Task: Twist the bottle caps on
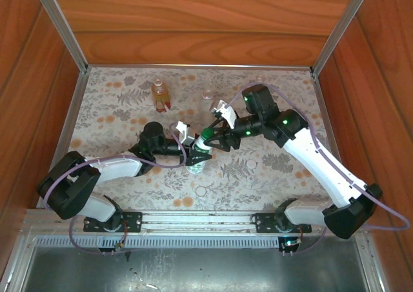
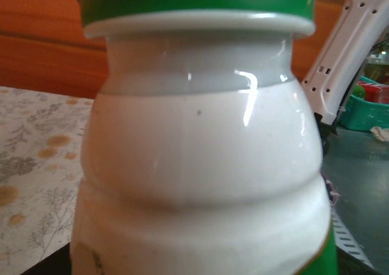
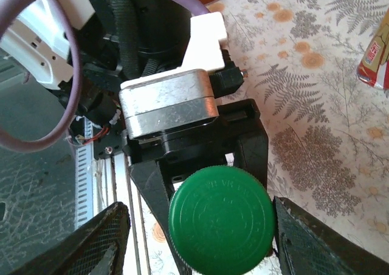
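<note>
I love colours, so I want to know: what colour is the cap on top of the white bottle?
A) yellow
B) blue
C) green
C: the cap seen from above is dark green, and the same green sits at the top of the white bottle.

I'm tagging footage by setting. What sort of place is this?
Probably a robot test cell rather than a home or shop. Wooden panel walls box in a floral tablecloth, and two robot arms are bolted to a metal rail at its near edge.
</note>
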Controlling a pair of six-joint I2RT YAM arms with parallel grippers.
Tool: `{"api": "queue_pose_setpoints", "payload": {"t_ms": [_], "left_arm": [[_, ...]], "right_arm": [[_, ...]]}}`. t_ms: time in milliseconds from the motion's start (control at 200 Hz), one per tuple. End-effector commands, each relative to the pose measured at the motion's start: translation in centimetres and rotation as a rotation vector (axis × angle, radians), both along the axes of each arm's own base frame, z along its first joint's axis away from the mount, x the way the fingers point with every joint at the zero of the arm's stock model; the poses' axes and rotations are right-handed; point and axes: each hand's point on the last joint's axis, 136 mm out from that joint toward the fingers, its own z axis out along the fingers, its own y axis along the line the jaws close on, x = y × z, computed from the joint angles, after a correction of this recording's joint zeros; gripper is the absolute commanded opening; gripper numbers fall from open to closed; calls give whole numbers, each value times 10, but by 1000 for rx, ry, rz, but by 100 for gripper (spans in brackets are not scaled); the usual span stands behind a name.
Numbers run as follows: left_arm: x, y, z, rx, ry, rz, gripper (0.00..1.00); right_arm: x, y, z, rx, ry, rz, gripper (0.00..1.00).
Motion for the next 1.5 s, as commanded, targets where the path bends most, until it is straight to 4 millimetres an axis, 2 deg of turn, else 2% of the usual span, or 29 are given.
{"api": "queue_pose_setpoints", "payload": {"t_ms": [0, 135, 200, 395, 465, 595, 750, 934, 1149, 1339, 1434, 1494], "left_arm": [[-8, 1, 23, -53, -55, -63, 53], [-7, 1, 22, -52, -53, -63, 53], [-7, 0, 22, -52, -51, -64, 53], [-7, 1, 25, -58, -64, -53, 53], [-6, 2, 24, -55, -62, -43, 53], [1, 1, 22, -53, -70, -3, 53], [40, 2, 27, -55, -96, 224, 53], [90, 7, 43, -73, -122, 492, 53], [123, 4, 39, -36, -180, 704, 53], [137, 3, 31, 42, -293, 876, 53], [137, 0, 25, 71, -319, 893, 53], [133, 1, 21, 73, -308, 877, 53]], "right_arm": [[0, 4, 12, 77, 38, 20, 63], [0, 7, 15, 97, 71, 32, 59], [1, 8, 12, 92, 87, 34, 56], [2, 8, 2, 71, 115, 36, 55], [2, 8, 2, 77, 126, 38, 44], [4, 8, 3, 78, 139, 22, 16], [13, 6, -5, 66, 160, -59, 0], [47, -12, -41, -24, 201, -384, 0], [57, -25, -78, -108, 284, -668, 0], [66, -37, -95, -147, 317, -928, 0], [69, -30, -96, -106, 347, -940, 0], [71, -30, -88, -85, 326, -939, 0]]}}
